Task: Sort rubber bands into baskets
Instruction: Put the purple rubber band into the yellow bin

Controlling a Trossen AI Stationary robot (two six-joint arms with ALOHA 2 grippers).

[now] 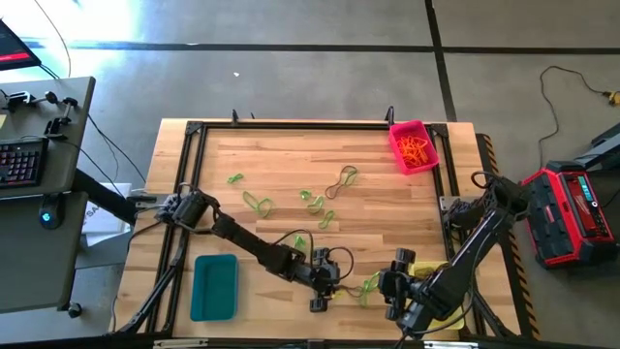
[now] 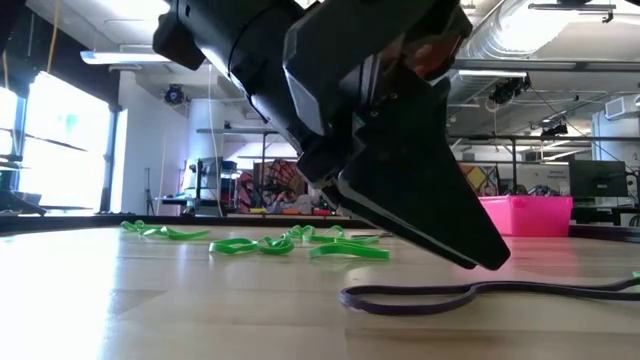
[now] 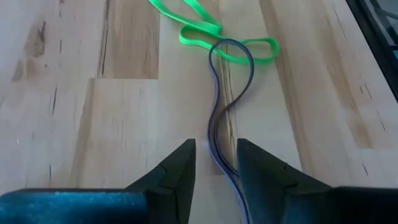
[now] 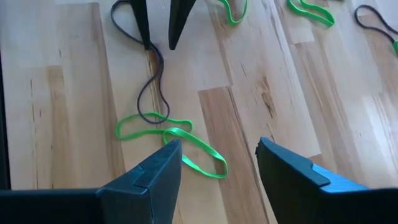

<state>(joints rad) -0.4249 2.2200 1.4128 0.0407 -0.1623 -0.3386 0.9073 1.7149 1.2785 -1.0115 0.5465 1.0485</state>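
A dark rubber band (image 3: 216, 134) lies on the wood near the table's front edge, its far loop crossed over a green band (image 4: 199, 149). My left gripper (image 3: 216, 149) is open low over the dark band's near end, one finger on each side; the low view shows the band (image 2: 480, 293) flat on the table under the fingertip. My right gripper (image 4: 217, 149) is half open just right of it, above the green band. The pink basket (image 1: 414, 145) holds orange bands at the far right. The teal basket (image 1: 214, 286) is at the near left. The yellow basket (image 1: 424, 262) is partly hidden under my right arm.
More green bands (image 1: 257, 204) and a dark one (image 1: 344, 176) lie scattered across the middle of the table. A black frame runs along the table's edges. The two grippers (image 1: 325, 289) (image 1: 386, 289) stand close together at the near edge.
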